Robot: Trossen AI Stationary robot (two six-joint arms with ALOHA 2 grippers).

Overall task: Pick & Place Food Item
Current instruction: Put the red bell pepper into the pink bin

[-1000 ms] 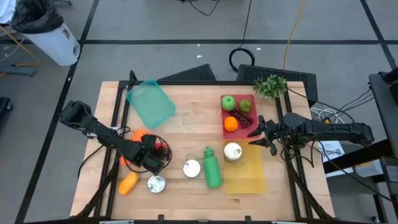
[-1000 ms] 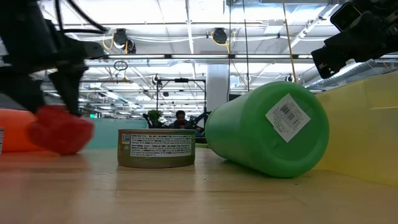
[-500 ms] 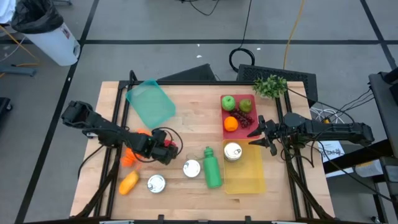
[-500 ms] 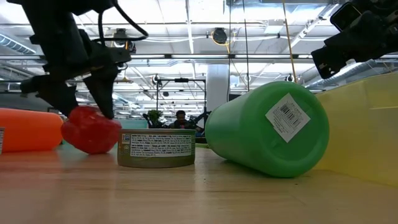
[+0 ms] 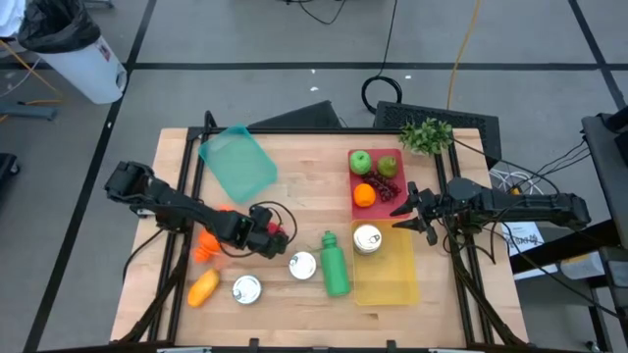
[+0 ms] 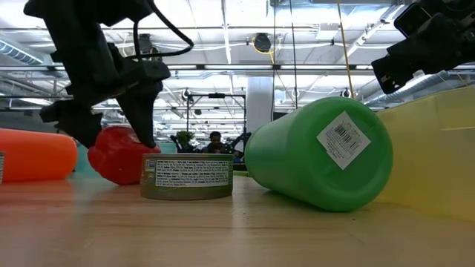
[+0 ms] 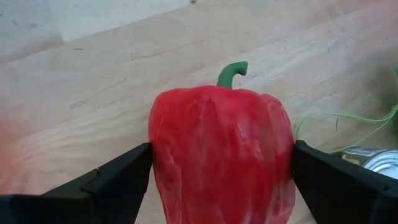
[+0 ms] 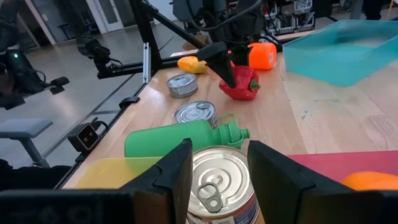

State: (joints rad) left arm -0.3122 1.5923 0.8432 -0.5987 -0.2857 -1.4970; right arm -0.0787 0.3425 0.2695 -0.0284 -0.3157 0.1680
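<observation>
— Well, any writing you can read?

— Only a barcode sticker on the base of the green bottle point(image 6: 319, 152), which lies on its side. The paper label around the tin can point(image 6: 186, 176) carries small print, too fine to read.

— And the containers?

— A yellow tray point(image 5: 397, 275) holds one silver-topped can point(image 5: 367, 237), just in front of the right gripper point(image 5: 409, 209). A red tray point(image 5: 354, 179) beyond that gripper's tips holds a green apple, a green pear, an orange point(image 5: 364, 195) and dark grapes. A teal bin point(image 5: 236, 162) sits farther back on the wooden table point(image 5: 304, 176); I cannot see anything in it.

— Where is the food item?

— The red bell pepper point(image 7: 222, 154) is clamped between the fingers point(image 7: 118, 180) of the left gripper point(image 5: 272, 233), green stem pointing away from the wrist. It sits low at the table surface; whether it touches the wood I cannot tell.

— What surrounds that gripper?

— Just ahead of it lies the tin can, then the green bottle. Behind it, along the arm, is an orange bottle point(image 5: 212, 241); off to its side sit a yellow-orange pepper point(image 5: 203, 288) and a second tin point(image 5: 245, 288).

— The arms' poses?

— The left arm reaches diagonally in from the table's left edge, wrist low. The right arm stretches level from the right edge, its gripper hanging parted over the yellow tray's near corner.
</observation>
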